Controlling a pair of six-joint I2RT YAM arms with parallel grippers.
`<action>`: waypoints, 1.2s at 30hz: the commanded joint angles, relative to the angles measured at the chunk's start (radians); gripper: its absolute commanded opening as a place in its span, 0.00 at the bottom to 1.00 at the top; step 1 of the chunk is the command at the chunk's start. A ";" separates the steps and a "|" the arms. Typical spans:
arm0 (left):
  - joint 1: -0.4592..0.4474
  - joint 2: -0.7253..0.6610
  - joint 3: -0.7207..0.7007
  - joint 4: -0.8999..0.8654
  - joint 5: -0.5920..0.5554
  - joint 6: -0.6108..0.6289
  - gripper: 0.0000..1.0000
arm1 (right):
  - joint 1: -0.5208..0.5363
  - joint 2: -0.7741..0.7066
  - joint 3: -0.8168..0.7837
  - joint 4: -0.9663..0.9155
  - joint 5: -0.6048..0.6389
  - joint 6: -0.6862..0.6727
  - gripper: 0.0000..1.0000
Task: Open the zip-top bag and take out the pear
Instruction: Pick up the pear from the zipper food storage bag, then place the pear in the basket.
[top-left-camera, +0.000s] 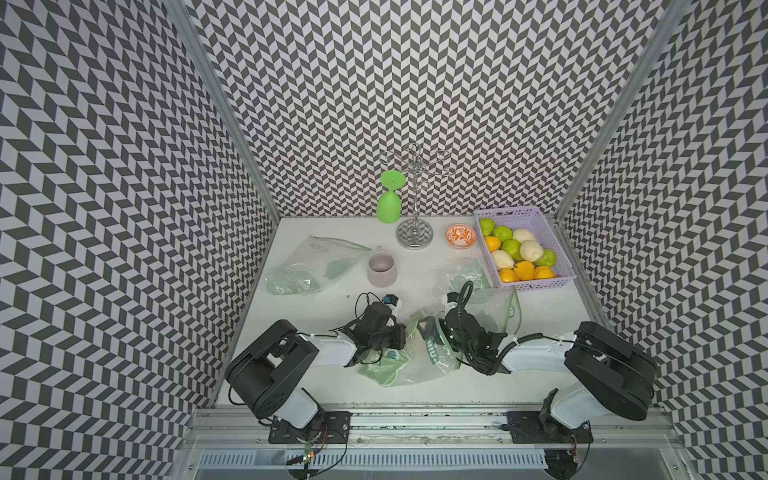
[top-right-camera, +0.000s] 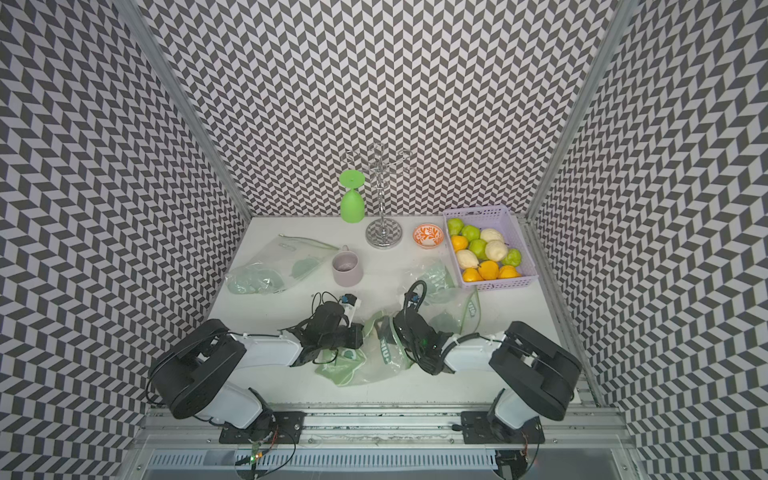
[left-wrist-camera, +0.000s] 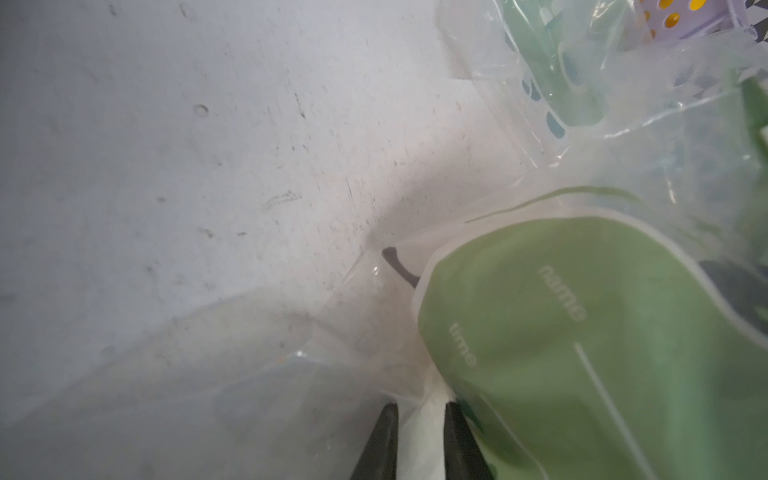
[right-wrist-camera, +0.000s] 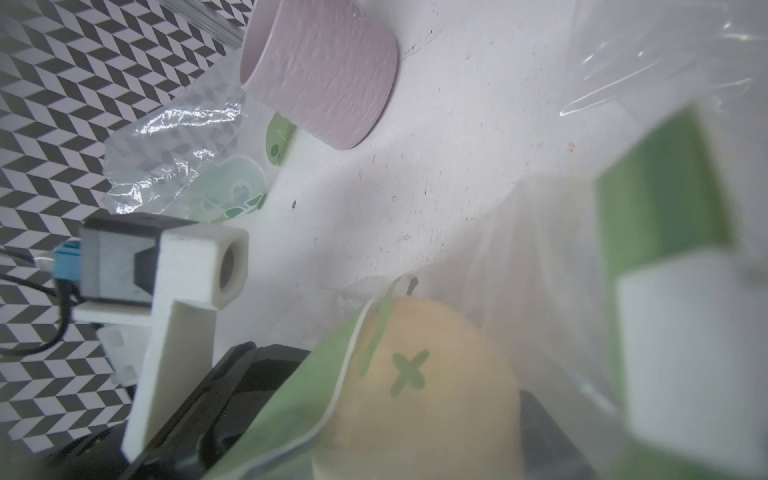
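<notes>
In both top views the zip-top bag (top-left-camera: 419, 365) (top-right-camera: 374, 365) is lying on the white tabletop (top-left-camera: 324, 303) at lower centre of the frame, between the two arms. The left end effector (top-left-camera: 406, 334) is reaching to the bag's mouth from the left and the right end effector (top-left-camera: 432, 334) is pointing into it from the right, the two just beside each other. The pear (top-left-camera: 415, 342) is showing as a small cream patch inside the bag between them. A mug (top-left-camera: 381, 270) is standing above and left of the bag, and a lilac basket (top-left-camera: 536, 285) of fruit is sitting at right. In the left wrist view the left end effector (left-wrist-camera: 420, 411) is pinching a fold of bag film at lower centre, jaws nearly together. The pear's dark stem (left-wrist-camera: 397, 262) is showing at centre, its body hidden behind a green print (left-wrist-camera: 561, 332). In the right wrist view the pear (right-wrist-camera: 428, 374) is filling lower centre, inside the bag. The right end effector's jaws are standing open.
</notes>
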 joint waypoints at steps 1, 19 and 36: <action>0.011 0.014 0.006 -0.051 0.017 0.016 0.23 | -0.003 0.000 0.003 0.071 -0.051 -0.021 0.49; 0.293 -0.051 0.134 -0.156 -0.031 0.076 0.24 | -0.146 -0.545 -0.009 -0.538 -0.183 -0.183 0.41; 0.230 -0.339 0.342 -0.124 0.131 0.047 0.98 | -0.894 -0.385 0.252 -0.419 -0.197 -0.300 0.36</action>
